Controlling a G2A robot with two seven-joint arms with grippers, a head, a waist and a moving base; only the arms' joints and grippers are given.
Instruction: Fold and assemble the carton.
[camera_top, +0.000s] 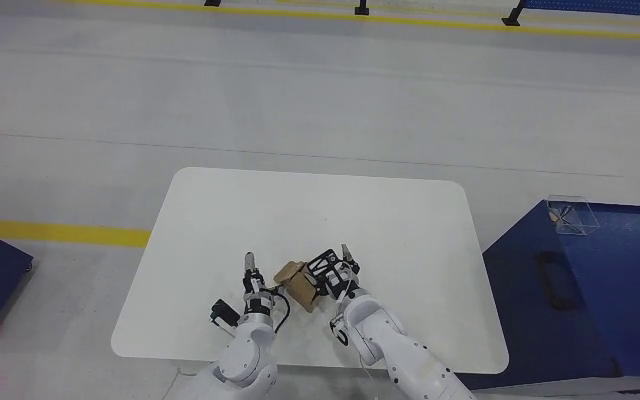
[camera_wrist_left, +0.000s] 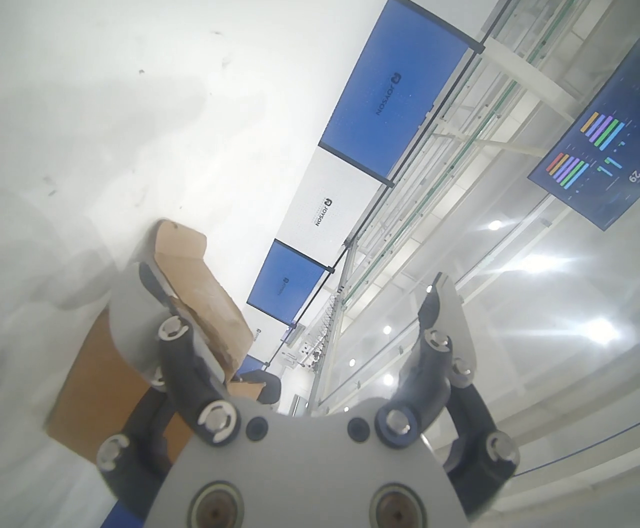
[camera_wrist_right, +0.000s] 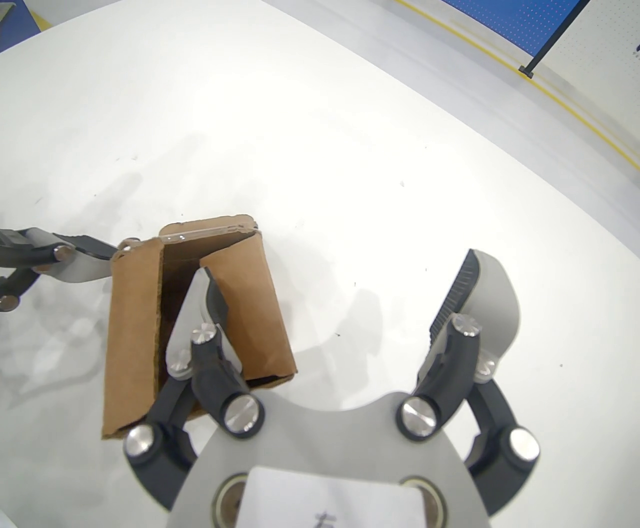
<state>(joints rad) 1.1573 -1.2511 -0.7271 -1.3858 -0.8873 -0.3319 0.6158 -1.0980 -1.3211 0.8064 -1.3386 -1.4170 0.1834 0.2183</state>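
A small brown carton (camera_top: 296, 282) lies on the white table (camera_top: 320, 210) near its front edge, partly folded, with flaps turned inward over an open side. My right gripper (camera_wrist_right: 337, 270) is open; one of its fingers (camera_wrist_right: 207, 300) sits in the gap between the carton's (camera_wrist_right: 132, 325) flaps, the other stands apart over bare table. My left gripper (camera_wrist_left: 290, 280) is open too, on the carton's other side. One of its fingers (camera_wrist_left: 135, 300) lies against a cardboard flap (camera_wrist_left: 200, 280), and that same finger (camera_wrist_right: 65, 255) touches the carton's edge in the right wrist view.
A blue cabinet (camera_top: 570, 300) stands off the table's right side with a clear plastic container (camera_top: 570, 214) on top. The two arms (camera_top: 250, 340) (camera_top: 385, 345) come in over the table's front edge. The far half of the table is bare white surface.
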